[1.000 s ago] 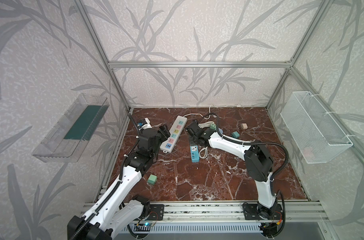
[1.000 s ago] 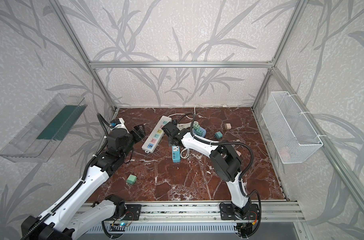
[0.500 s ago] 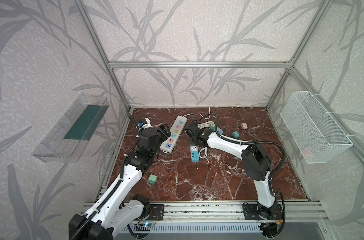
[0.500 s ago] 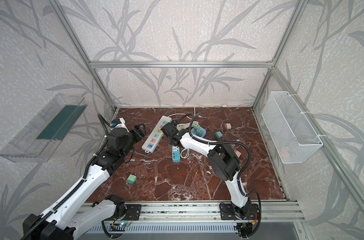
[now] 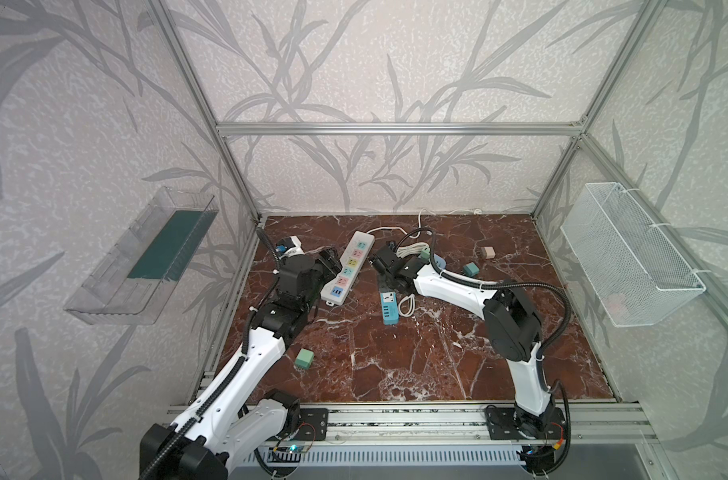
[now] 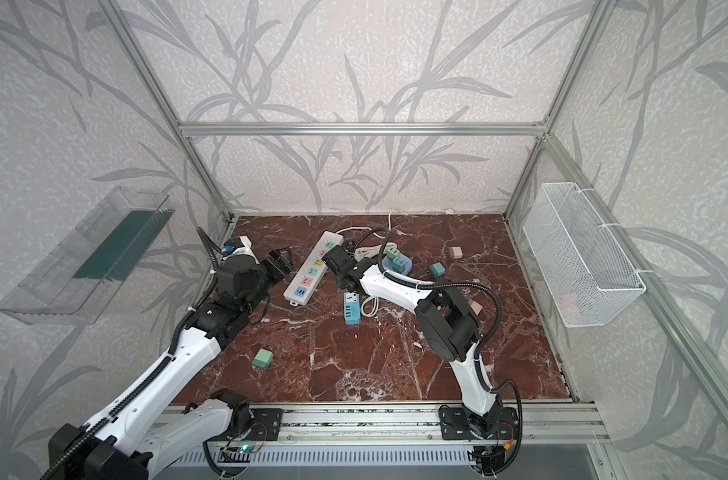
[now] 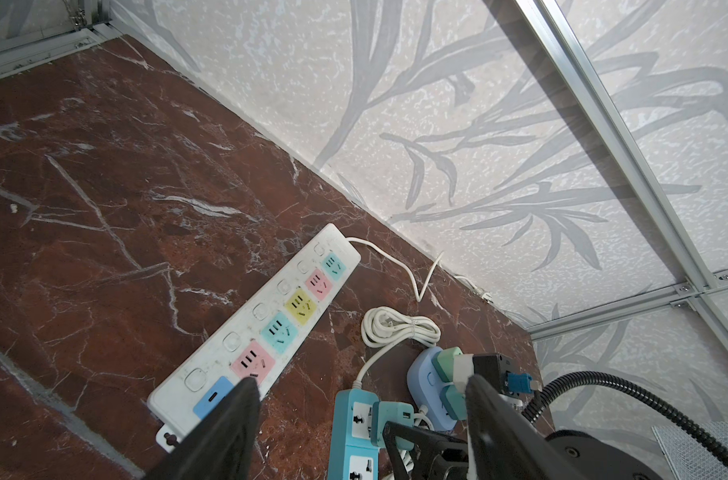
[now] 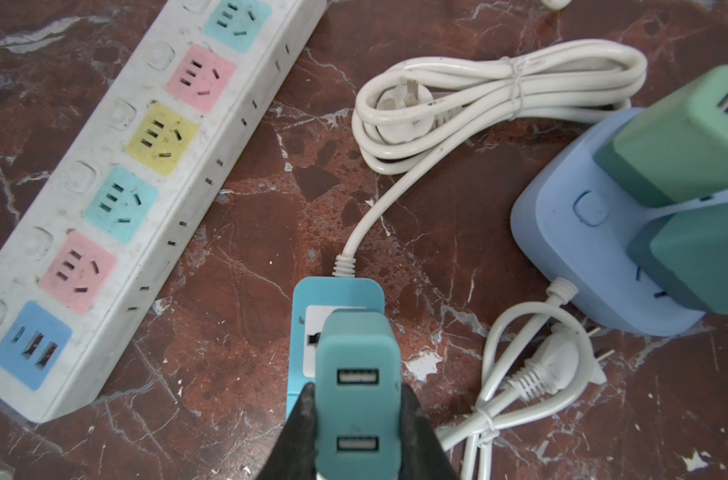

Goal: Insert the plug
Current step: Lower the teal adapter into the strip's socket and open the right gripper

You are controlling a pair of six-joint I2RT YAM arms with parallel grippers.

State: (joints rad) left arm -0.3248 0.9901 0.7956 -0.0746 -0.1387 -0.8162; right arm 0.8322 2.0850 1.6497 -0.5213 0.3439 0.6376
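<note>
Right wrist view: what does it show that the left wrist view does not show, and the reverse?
Only right wrist: the loose white plug with bare pins beside the blue base. Only left wrist: the open left hand, the wall and frame. Both: white strip, coiled cable, blue base, teal charger over the teal strip.

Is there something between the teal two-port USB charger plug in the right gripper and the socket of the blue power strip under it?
Nothing visible. The right gripper holds the teal USB charger plug over the white socket of the blue power strip; the bundled white cord lies beside it. The plug hides the gap underneath.
</note>
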